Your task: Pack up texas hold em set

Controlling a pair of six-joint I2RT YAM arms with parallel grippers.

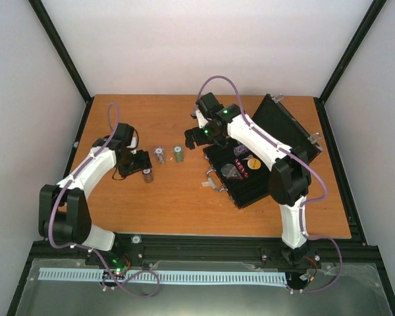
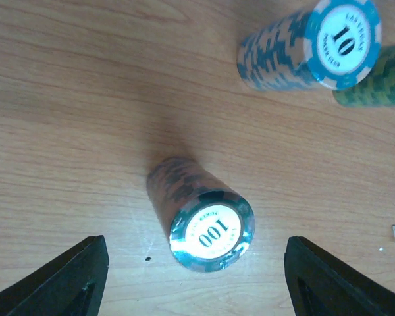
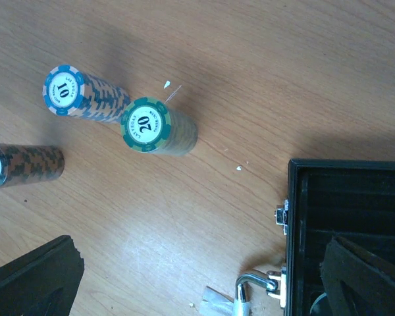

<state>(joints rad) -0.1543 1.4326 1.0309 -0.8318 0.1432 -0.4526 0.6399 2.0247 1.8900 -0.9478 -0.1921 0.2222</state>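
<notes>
Three chip stacks (image 1: 159, 155) are left unpacked on the worktop (image 1: 184, 204) beside the open, partly filled case (image 1: 250, 178), one faced by the part-open left pincer (image 2: 197, 283); the right pincer (image 3: 197, 280) is held wide, empty.

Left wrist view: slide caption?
Open left tool flanks an upright stack of teal-rimmed 100 poker chips on the wooden table.

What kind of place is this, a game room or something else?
Likely a robotics test booth, not a game room: a wooden table boxed in by white walls on black framing, with two robot arms bolted at its near edge. The poker case and chip stacks look like practice props.
</notes>
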